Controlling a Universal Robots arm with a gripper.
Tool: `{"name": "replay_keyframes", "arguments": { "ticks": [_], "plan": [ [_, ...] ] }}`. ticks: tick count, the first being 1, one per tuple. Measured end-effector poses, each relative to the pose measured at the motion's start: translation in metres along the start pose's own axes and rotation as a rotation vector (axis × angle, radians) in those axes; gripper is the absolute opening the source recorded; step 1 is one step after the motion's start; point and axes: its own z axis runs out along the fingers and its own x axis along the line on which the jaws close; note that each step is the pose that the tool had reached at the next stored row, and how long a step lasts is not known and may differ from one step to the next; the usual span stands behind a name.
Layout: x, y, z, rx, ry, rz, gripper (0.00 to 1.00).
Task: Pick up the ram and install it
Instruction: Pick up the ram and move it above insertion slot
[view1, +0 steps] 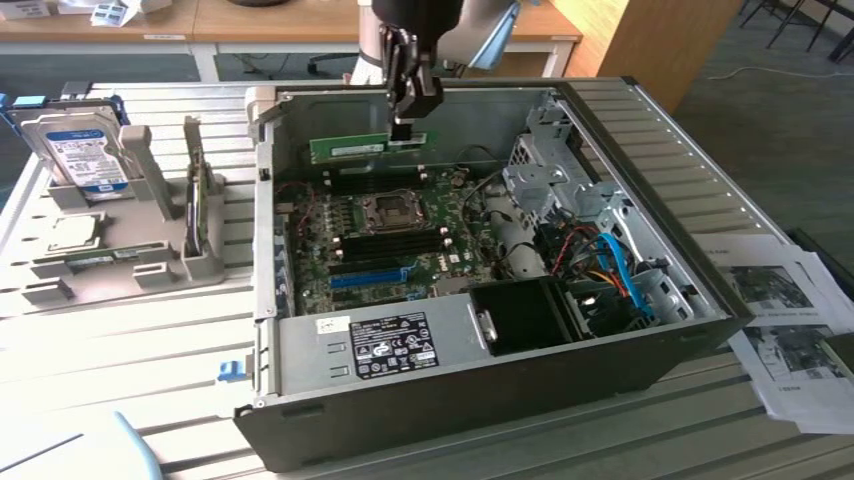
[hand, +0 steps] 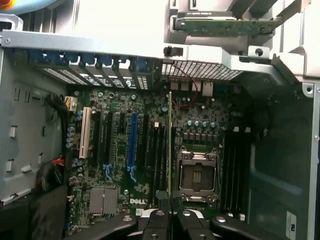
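Ram (view1: 358, 148): long, thin green board stick. I see it held in the air inside the open case, above the motherboard (view1: 387, 240) and not seated. It stands on its long edge, level, pinched at one end by the gripper (view1: 410, 131). In the wrist view I see it edge-on, a thin line.

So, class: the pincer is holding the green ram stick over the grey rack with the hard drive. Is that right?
Not quite. The pincer is holding the green ram stick, but over the open computer case, above its motherboard, not over the grey rack with the hard drive, which stands at the exterior view's left. The exterior view shows this.
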Motion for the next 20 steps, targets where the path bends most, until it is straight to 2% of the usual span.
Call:
{"name": "replay_keyframes", "arguments": {
  "ticks": [6, 13, 17, 20],
  "plan": [
    [0.001, -0.0148, -0.0008, -0.0001, 0.0001, 0.000, 0.11],
    [0.001, -0.0156, -0.0007, 0.0000, -0.0001, 0.002, 0.11],
    [0.001, -0.0156, -0.0004, 0.0008, -0.0019, 0.041, 0.11],
    [0.001, -0.0156, -0.0005, 0.0009, -0.0021, 0.048, 0.11]
  ]
}}
